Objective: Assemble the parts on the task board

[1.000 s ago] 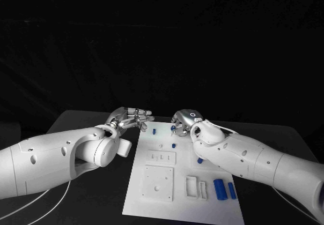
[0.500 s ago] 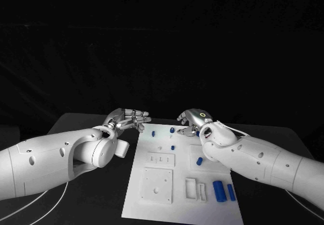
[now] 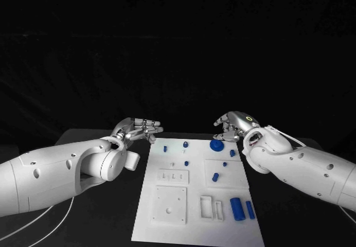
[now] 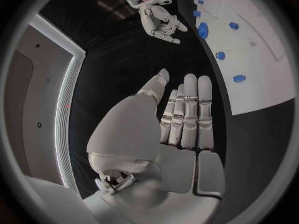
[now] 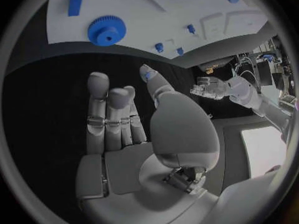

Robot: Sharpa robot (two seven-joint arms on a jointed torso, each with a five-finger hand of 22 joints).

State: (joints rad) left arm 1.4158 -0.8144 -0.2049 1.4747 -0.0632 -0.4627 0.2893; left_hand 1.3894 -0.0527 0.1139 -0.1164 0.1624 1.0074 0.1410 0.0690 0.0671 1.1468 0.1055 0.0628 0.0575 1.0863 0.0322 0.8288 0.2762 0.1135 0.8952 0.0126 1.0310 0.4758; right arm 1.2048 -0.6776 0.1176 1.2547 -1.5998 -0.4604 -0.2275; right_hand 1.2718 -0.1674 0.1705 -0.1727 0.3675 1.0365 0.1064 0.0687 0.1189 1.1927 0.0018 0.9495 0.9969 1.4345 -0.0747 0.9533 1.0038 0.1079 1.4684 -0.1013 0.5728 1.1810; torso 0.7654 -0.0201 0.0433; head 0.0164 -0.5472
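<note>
Both hands empty, fingers apart, left hand (image 3: 139,128) and right hand (image 3: 236,125) flanking the task board (image 3: 194,226) far end on the counter; blue gear (image 3: 216,146) near its far right edge looks light, rigid, slick, so we'd pinch across the rim.

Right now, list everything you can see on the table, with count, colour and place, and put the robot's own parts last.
table: one, black, under everything.
board: one, white, middle of the table, running away from the robot.
gear: one, blue, round and toothed, far end of the board, right side.
cylinders: two, blue, lying side by side, near right part of the board.
small pegs: several, blue, scattered over the far half of the board.
left hand: one, silver, holding nothing, left of the board's far end.
right hand: one, silver, holding nothing, beyond the gear.
</note>
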